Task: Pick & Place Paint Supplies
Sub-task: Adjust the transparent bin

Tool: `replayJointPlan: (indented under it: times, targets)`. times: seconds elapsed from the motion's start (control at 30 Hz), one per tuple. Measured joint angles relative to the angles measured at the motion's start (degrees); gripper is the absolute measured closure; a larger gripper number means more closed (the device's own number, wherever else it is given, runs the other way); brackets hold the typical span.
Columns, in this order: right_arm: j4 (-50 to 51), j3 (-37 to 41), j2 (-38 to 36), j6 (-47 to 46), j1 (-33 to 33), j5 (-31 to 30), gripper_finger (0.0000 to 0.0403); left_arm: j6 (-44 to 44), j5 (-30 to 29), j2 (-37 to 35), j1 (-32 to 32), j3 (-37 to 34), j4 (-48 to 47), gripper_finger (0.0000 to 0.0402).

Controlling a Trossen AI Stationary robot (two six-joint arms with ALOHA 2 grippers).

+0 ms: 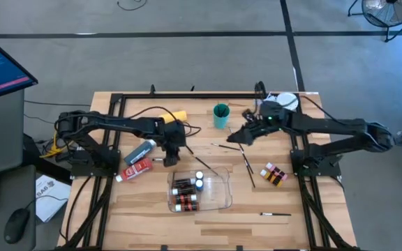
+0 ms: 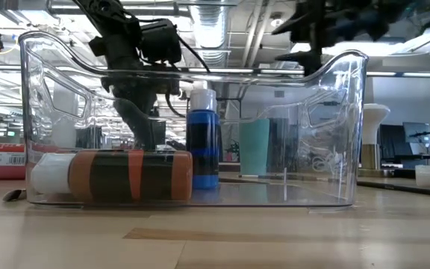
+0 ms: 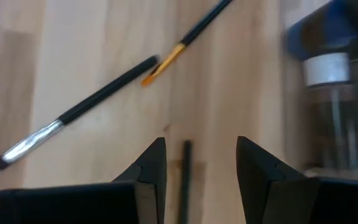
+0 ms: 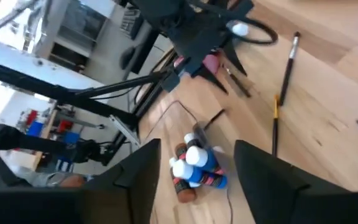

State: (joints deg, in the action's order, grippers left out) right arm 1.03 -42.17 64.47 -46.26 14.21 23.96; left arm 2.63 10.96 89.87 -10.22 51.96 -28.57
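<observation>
My left gripper point(image 1: 172, 152) points down, open, close over the table beside the far left corner of the clear tray point(image 1: 223, 183). A thin dark paint brush point(image 3: 185, 168) lies flat on the wood between its fingers, along them and touching neither. Two more brushes point(image 3: 73, 115) point(image 3: 188, 38) lie flat beyond it. My right gripper point(image 1: 234, 137) hangs open in the air near the teal cup point(image 1: 220, 115), above a brush point(image 1: 247, 166). Small bottles point(image 1: 185, 194) lie in the tray, and a blue one point(image 2: 202, 142) stands upright there.
A red tube point(image 1: 137, 169) and a grey-blue tube point(image 1: 142, 151) lie left of the tray. A yellow bottle point(image 1: 175, 116) lies at the back. Small bottles point(image 1: 273, 174) sit at the right, and a brush point(image 1: 276, 214) lies near the front edge. Black frame rails point(image 1: 117, 139) flank the table.
</observation>
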Motion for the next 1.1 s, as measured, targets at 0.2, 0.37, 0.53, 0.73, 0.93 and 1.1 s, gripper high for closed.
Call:
replayJointPlan:
  times: [0.2, 0.37, 0.53, 0.73, 0.93, 1.1]
  targets:
    - [0.7, -5.9, 6.7, 4.5, -3.2, 1.9, 0.0257, -0.6, 0.6, -1.5, 4.4, 0.0, 4.5, 0.0302]
    - [2.6, -8.3, 8.8, 6.2, -4.2, 1.7, 0.0285, -1.9, 0.5, -1.4, 6.8, 0.0, 7.2, 0.0302]
    - [9.3, -8.3, 9.0, 7.7, -4.9, 0.2, 0.0305, -2.5, 0.3, -1.4, 8.5, 0.0, 7.7, 0.0302]
    - [16.2, -8.2, 9.0, 9.4, -6.2, -4.7, 0.0317, -2.9, 0.0, -1.4, 8.8, 0.0, 8.8, 0.0302]
    - [16.1, -8.3, 10.0, 9.4, -8.6, -6.5, 0.0317, -2.9, 0.0, -1.3, 8.8, 0.0, 9.8, 0.0302]
    - [16.3, -8.3, 12.8, 8.9, -11.1, -7.8, 0.0317, -3.0, -0.1, -1.3, 8.8, 0.0, 10.4, 0.0302]
